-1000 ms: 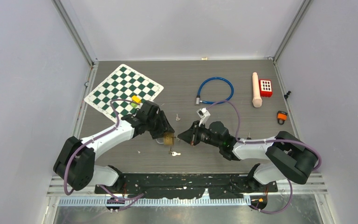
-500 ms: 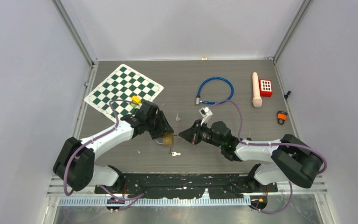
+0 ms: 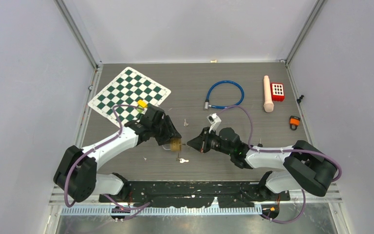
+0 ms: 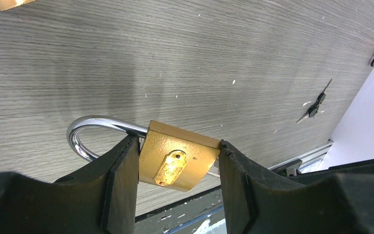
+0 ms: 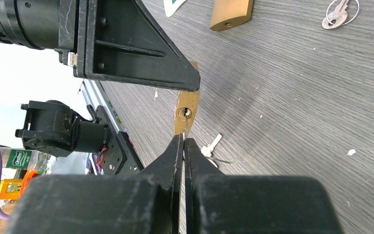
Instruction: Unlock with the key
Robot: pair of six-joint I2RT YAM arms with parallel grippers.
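My left gripper (image 3: 172, 140) is shut on a brass padlock (image 3: 176, 145) and holds it at the table's middle front. In the left wrist view the padlock's body (image 4: 177, 163) sits between the two fingers, with its chrome shackle (image 4: 92, 127) sticking out to the left. My right gripper (image 3: 191, 143) is shut on a thin key (image 5: 187, 128). In the right wrist view the key shows edge-on, and its tip is just short of the padlock's keyhole (image 5: 185, 113). The key is too small to make out in the top view.
Loose keys (image 3: 182, 160) lie on the table just in front of the padlock, and another small key (image 3: 185, 122) lies behind it. A second brass padlock (image 5: 230, 14) lies nearby. A chessboard (image 3: 129, 91) is at the back left. A blue cable lock (image 3: 225, 94), a wooden peg (image 3: 268, 93) and a red block (image 3: 277, 91) are at the back right.
The right arm has shifted slightly, and its gripper tip stays just right of the padlock. The left arm still holds the padlock in the same place.
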